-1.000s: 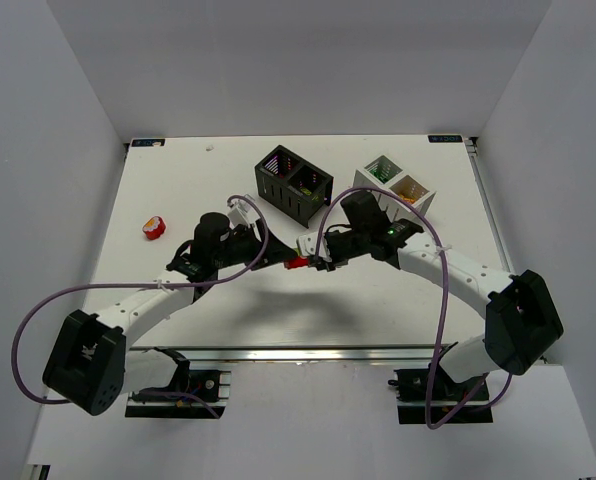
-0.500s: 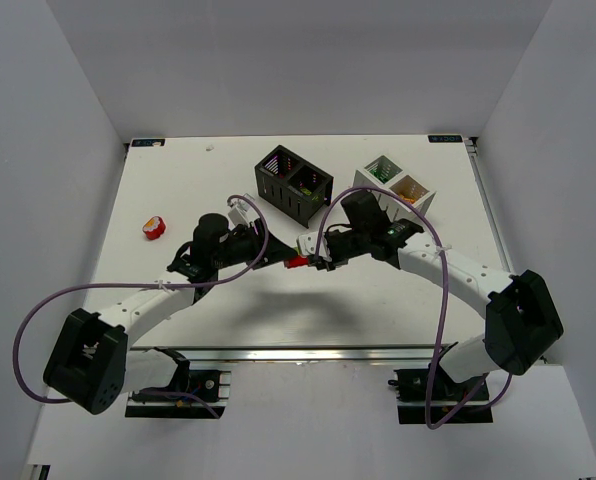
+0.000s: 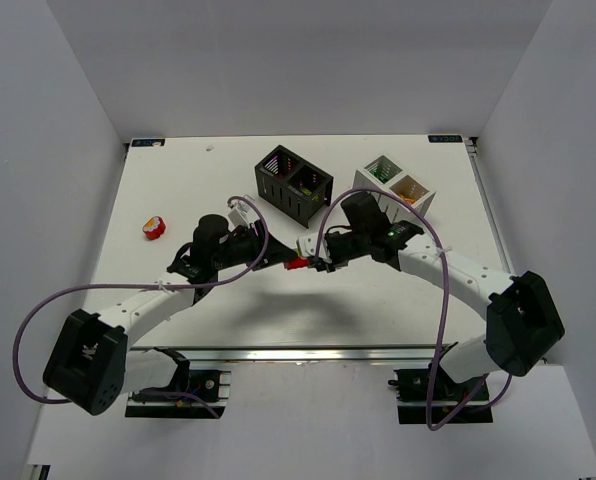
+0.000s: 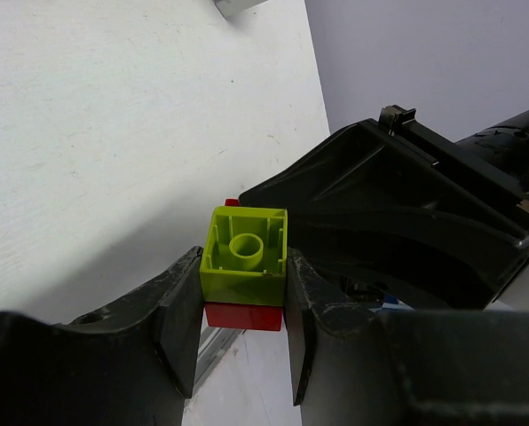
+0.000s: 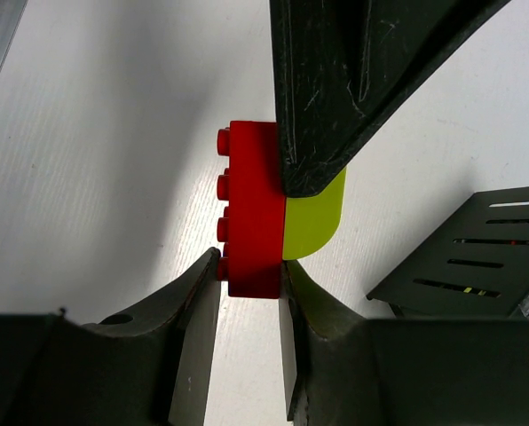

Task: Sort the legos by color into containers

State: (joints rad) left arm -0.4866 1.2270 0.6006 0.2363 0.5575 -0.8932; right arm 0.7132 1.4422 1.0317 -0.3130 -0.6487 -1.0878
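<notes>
– Looking around: what's there?
– White table, grey walls.
– And the grip?
– Left gripper clamps the green brick, right gripper clamps the red brick joined to it, near the table's middle. Hardly anything shifted since a second ago.

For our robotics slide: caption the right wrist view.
Right fingers hold the red lego; left fingers pinch the attached green lego.

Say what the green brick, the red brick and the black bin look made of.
Green brick: smooth moulded plastic, thin crisp walls, hollow tube. Red brick: same smooth plastic, moulded studs. Black bin: matte, thin slotted walls; likely plastic, possibly sheet metal.
</notes>
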